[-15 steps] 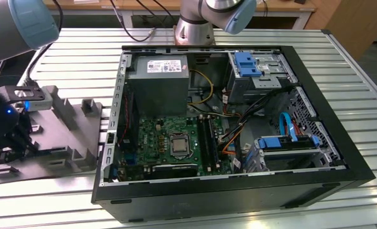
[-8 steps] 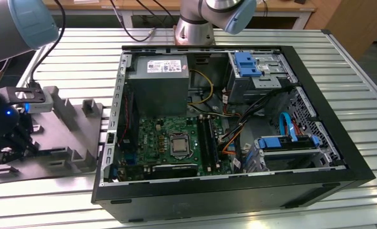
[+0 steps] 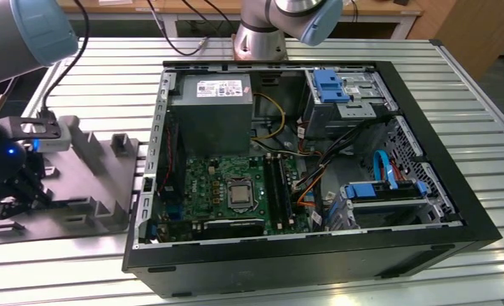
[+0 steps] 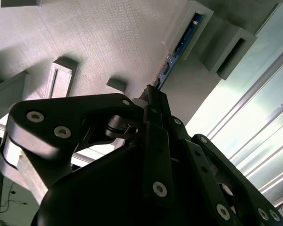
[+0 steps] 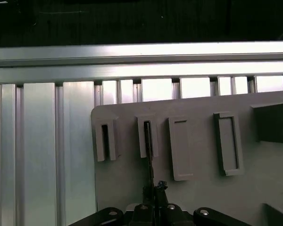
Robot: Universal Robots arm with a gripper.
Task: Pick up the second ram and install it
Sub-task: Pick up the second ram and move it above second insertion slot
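My gripper (image 4: 152, 96) is pinched on the near end of the second ram (image 4: 181, 44). The ram stands on edge in a slot of the grey holder (image 5: 203, 179), straight ahead of my fingertips, on the slatted tabletop (image 5: 37, 141). I hold only its end, so I judge the strip could tilt, bind against the slot walls, or slip free if the lift runs off-line.

In the exterior view I have the open black metal computer case (image 3: 302, 261) centre-right on the slatted aluminium table (image 3: 107, 70). The grey slotted plastic tray (image 3: 99, 191) sits just beside it at lower left. In both wrist views the second ram (image 4: 181, 42) (image 5: 148, 141), a long narrow circuit strip, stands in a tray slot.
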